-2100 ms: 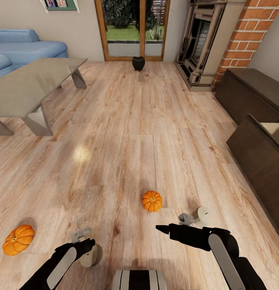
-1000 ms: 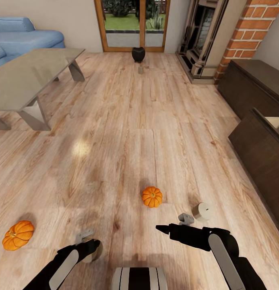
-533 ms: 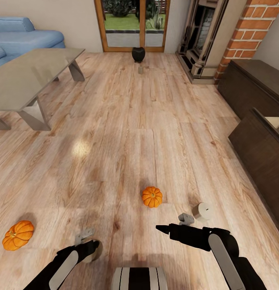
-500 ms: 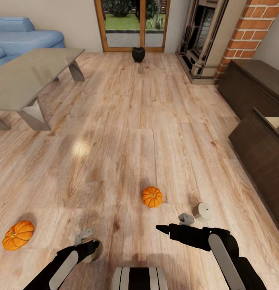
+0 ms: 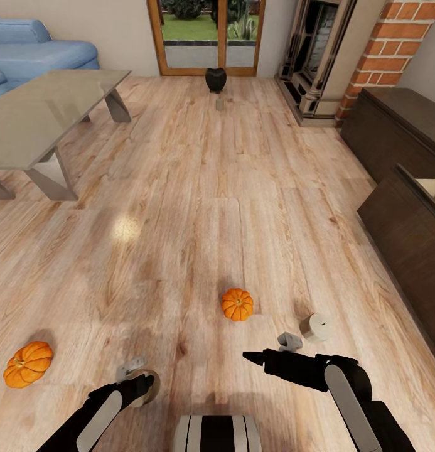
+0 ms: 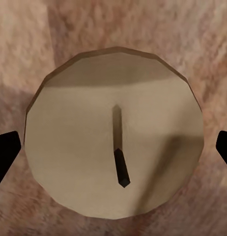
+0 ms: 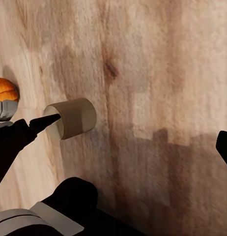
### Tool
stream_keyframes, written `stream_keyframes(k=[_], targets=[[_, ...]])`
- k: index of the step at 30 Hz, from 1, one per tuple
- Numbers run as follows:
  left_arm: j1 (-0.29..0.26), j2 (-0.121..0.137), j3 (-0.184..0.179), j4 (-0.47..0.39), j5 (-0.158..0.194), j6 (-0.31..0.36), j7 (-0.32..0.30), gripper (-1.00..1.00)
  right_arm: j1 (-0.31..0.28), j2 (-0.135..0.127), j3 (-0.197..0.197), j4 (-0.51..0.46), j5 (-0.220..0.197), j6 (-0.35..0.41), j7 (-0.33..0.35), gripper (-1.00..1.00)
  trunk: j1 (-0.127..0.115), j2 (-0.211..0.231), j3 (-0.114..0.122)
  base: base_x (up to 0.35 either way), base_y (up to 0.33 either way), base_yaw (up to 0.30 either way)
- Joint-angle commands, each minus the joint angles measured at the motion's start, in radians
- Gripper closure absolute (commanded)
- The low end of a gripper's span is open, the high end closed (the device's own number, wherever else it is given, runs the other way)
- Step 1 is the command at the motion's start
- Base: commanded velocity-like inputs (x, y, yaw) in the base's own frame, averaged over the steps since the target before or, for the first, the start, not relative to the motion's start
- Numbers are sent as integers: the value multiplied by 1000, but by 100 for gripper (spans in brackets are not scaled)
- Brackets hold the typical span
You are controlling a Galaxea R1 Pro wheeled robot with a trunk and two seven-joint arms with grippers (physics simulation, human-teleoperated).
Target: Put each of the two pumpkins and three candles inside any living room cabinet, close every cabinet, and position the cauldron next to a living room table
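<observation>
An upright off-white candle [image 6: 113,132] with a dark wick stands on the floor, and my left gripper [image 6: 115,147] is open around it, fingertips [image 6: 5,153] just clear of its sides. The head view shows that candle [image 5: 148,384] under my left gripper [image 5: 140,380]. My right gripper [image 5: 258,358] hangs open and empty. A second candle [image 5: 315,327] stands upright just beyond it; the candle in the right wrist view is the one at my left gripper. One pumpkin [image 5: 237,304] sits mid-floor, another pumpkin [image 5: 27,364] at the far left. The black cauldron [image 5: 215,79] and a third candle [image 5: 220,104] are by the glass door.
The low grey-beige table [image 5: 48,116] stands at the upper left before a blue sofa [image 5: 41,53]. Dark-brown cabinets [image 5: 399,226] line the right wall, one drawer [image 5: 430,187] pulled open. A brick fireplace [image 5: 324,56] is at the back right.
My left gripper has come down around the upright candle, which it now mostly hides in the head view. The head view has shifted slightly. My right arm has stayed put.
</observation>
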Motion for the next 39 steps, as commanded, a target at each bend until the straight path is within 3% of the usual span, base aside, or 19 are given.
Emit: stream_keyframes(k=[1,9,14,25,29,34,35,39], targets=[[-1,1,-5,-2,10,0,10,-100,0,0,0,0,10,3,10,-100,0,0,-1,0,0,0],[-1,2,-4,-2,11,-1,11,-100,0,0,2,-2,10,3,9,-100,0,0,-1,0,0,0],[-1,2,-4,-2,11,-1,11,-100,0,0,2,-2,10,3,9,-100,2,-1,-20,0,0,0],[-1,2,-4,-2,11,-1,11,-100,0,0,2,-3,10,3,9,-100,2,-1,-20,0,0,0],[-1,2,-4,-2,11,-1,11,-100,0,0,2,-3,10,3,9,-100,4,-2,-35,0,0,0],[-1,2,-3,-2,11,-1,11,-100,0,0,2,-3,10,4,9,-100,4,-2,-35,0,0,0],[-1,2,-3,-2,11,-1,11,100,0,0,2,-3,10,4,9,-100,4,-2,-35,0,0,0],[-1,2,-3,-2,11,-10,11,100,0,0,2,-2,10,3,9,-100,4,-2,-35,0,0,0]])
